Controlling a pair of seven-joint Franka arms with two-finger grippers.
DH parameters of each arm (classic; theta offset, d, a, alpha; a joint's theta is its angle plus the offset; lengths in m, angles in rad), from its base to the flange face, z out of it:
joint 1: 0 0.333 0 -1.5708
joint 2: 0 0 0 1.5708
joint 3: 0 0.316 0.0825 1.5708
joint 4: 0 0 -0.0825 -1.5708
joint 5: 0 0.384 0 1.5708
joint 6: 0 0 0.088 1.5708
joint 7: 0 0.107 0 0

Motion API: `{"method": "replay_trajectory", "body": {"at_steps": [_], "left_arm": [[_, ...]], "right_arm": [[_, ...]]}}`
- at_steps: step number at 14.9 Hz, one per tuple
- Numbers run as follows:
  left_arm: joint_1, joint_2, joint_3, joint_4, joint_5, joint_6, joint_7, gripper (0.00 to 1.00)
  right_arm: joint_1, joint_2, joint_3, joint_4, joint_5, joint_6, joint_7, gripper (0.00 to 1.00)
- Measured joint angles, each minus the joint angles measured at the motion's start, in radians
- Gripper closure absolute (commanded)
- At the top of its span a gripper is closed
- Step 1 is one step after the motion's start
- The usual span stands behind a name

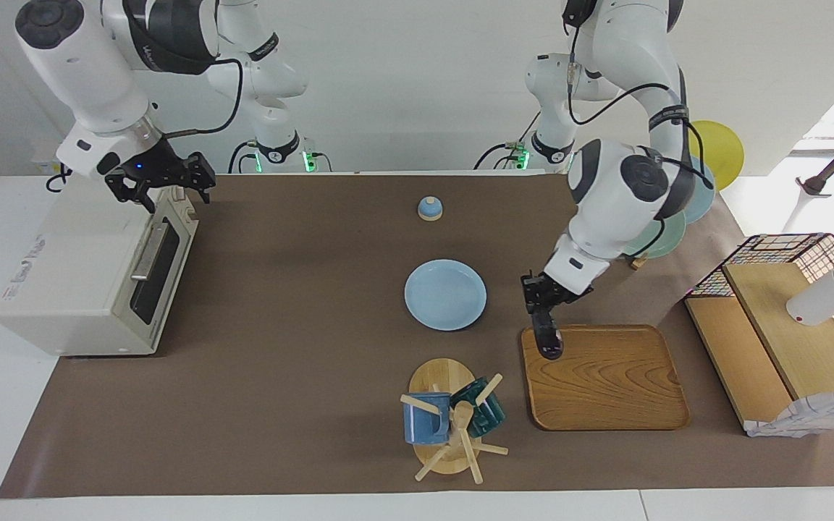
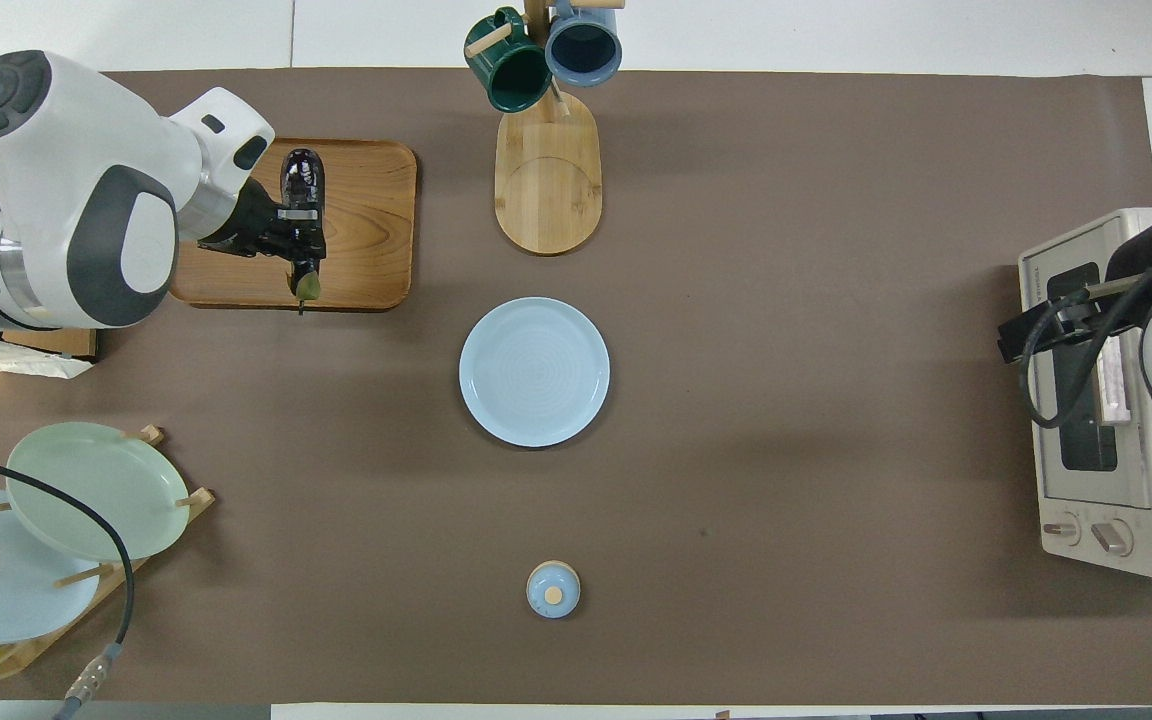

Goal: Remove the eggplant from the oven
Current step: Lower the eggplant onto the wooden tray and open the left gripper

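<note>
The dark purple eggplant (image 1: 550, 340) (image 2: 301, 180) is in my left gripper (image 1: 541, 307) (image 2: 298, 222), which is shut on it. It hangs tilted over the edge of a wooden tray (image 1: 620, 383) (image 2: 366, 240), its low end well above the tray and its stem pointing toward the robots. The cream-white oven (image 1: 77, 268) (image 2: 1136, 520) stands at the right arm's end of the table with its dark glass door shut. My right gripper (image 1: 171, 189) (image 2: 1031, 335) hovers open and empty over the oven's top edge above the door.
A light blue plate (image 1: 446, 294) (image 2: 534, 371) lies mid-table. A mug tree (image 1: 453, 420) (image 2: 546, 170) with two mugs stands beside the tray. A small blue lid (image 1: 429, 208) (image 2: 553, 589) lies near the robots. A plate rack (image 1: 677, 210) (image 2: 86, 500) and a wire basket (image 1: 786, 325) are at the left arm's end.
</note>
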Motion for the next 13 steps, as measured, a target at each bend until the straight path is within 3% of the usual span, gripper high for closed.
{"method": "replay_trajectory", "body": {"at_steps": [5, 13], "left_arm": [[0.051, 0.117, 0.001, 0.081, 0.025, 0.036, 0.056, 1.0], [0.047, 0.159, -0.006, 0.054, 0.045, 0.145, 0.056, 1.0]], "right_arm": [[0.025, -0.012, -0.034, 0.013, 0.0, -0.022, 0.041, 0.0], [0.043, -0.031, -0.037, 0.003, 0.0, -0.035, 0.044, 0.0]]}}
